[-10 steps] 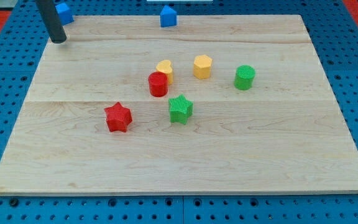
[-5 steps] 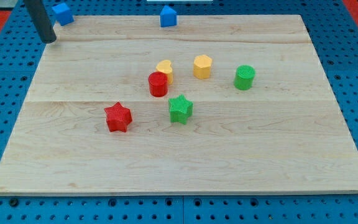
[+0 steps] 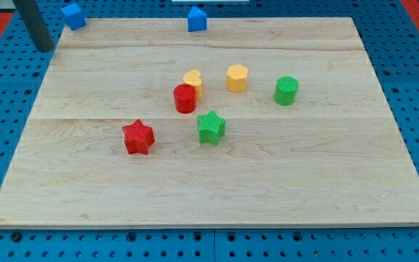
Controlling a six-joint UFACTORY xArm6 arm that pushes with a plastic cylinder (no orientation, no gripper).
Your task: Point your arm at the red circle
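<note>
**Red circle lies down and to the right of your tip**

Your tip (image 3: 44, 48) sits at the view's top left, just at the left edge of the bench (image 3: 326, 182), well apart from every block in the middle group. The arm carries no gripper, only the straight dark rod, so there is nothing to open or close and nothing is held.

The red circle (image 3: 185, 98) stands near the middle of the bench, touching or almost touching the yellow block (image 3: 193, 80) just behind it toward the view's top right; which of the two you cannot tell from here. From your tip, the circle lies toward the view's right and somewhat toward the view's bottom, along a diagonal that looks free of other blocks.

The blue block (image 3: 73, 14) sits on the bench's corner near your tip, toward the view's top. The red star (image 3: 138, 137) lies below and left of the circle, beside your likely path, so steer above it. The green star (image 3: 211, 127) lies beyond the circle.
</note>
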